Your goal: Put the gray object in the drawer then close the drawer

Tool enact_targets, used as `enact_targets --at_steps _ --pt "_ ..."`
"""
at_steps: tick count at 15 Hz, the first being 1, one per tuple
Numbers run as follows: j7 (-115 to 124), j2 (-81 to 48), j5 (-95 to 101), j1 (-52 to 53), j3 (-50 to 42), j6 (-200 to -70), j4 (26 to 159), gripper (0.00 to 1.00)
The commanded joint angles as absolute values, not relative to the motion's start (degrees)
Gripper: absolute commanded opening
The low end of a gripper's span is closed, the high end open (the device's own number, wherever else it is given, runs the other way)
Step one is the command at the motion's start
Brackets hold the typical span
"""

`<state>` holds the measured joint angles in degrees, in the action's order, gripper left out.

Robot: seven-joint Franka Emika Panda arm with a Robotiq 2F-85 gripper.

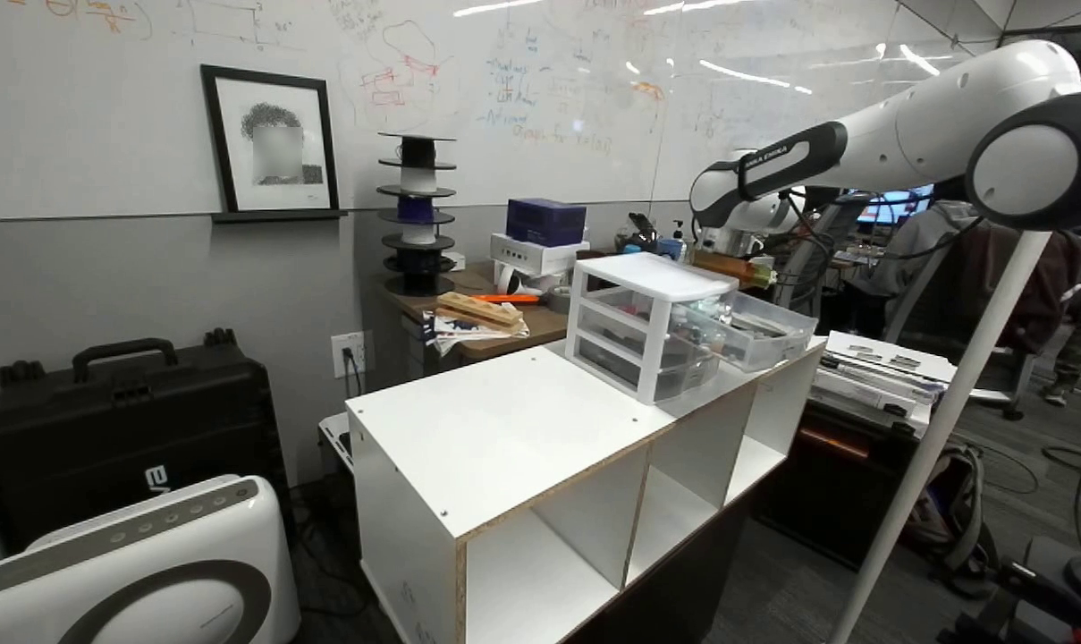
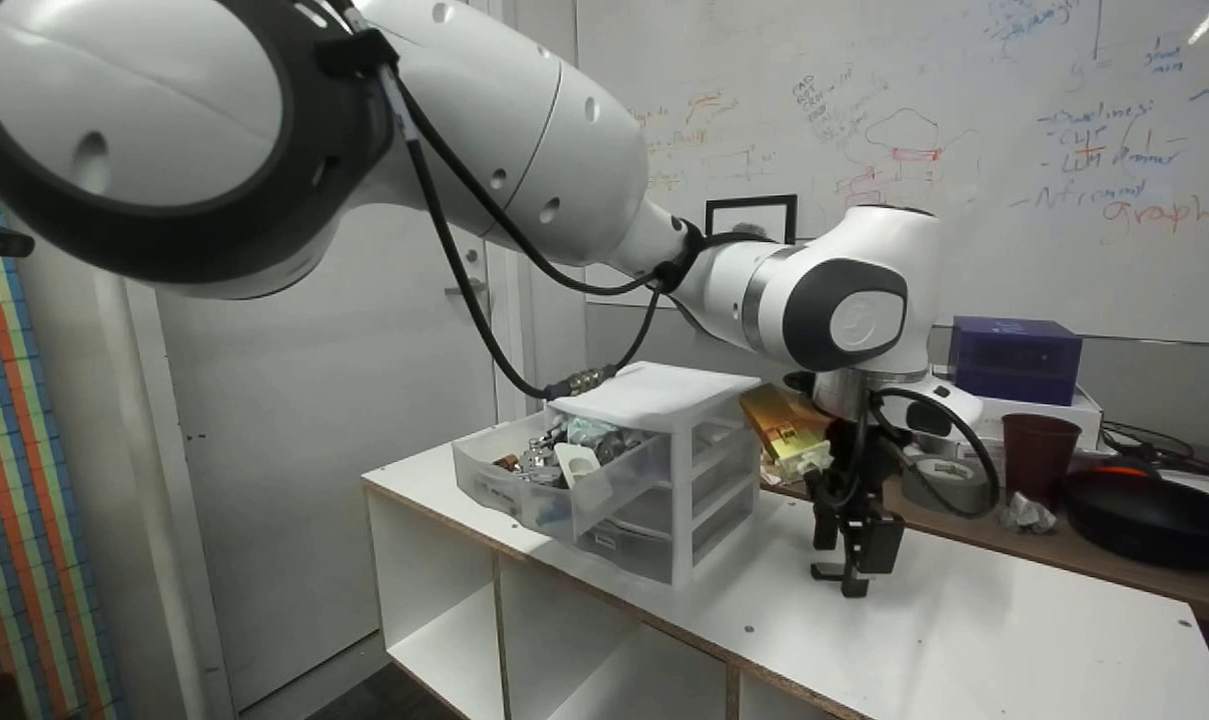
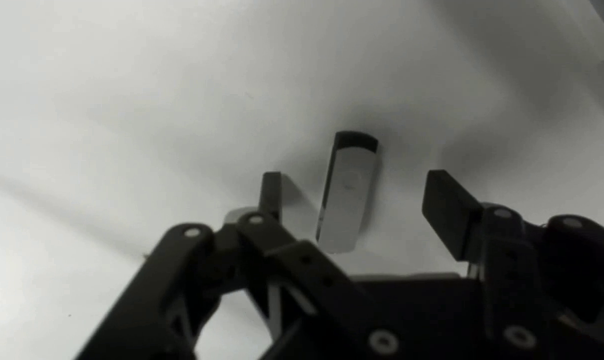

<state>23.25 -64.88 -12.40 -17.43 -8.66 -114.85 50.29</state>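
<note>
The gray object (image 3: 349, 195), a small flat bar with a black end, lies on the white shelf top in the wrist view. My gripper (image 3: 356, 202) is open, with one finger on each side of it and gaps between. In an exterior view the gripper (image 2: 848, 566) points down close to the shelf top beside the drawer unit; the gray object cannot be made out there. The translucent drawer (image 2: 509, 495) is the top one, pulled out and holding small items; it also shows in an exterior view (image 1: 755, 353). There the unit hides the gripper.
The white-framed drawer unit (image 2: 682, 500) stands on the white shelf (image 2: 974, 620) next to the gripper; its lower drawers are shut. Behind are a gold package (image 2: 789, 435), a dark red cup (image 2: 1039, 455), a black pan (image 2: 1149, 520) and a purple box (image 2: 1014, 360) on the desk side.
</note>
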Motion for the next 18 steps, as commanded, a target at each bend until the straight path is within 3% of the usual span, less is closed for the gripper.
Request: enact_targets --at_steps 1,5,6,18 --pt "24.8 -66.5 -11.9 -17.2 -9.1 -112.8 46.2 0.42" --pt "25.3 -66.5 -11.6 -16.7 -9.3 -113.0 45.6 0.13" --pt "25.1 -66.3 -11.3 -16.5 -9.4 -113.0 45.6 0.09" --pt "23.0 -52.9 -5.8 -11.7 -12.0 -111.9 51.0 0.09"
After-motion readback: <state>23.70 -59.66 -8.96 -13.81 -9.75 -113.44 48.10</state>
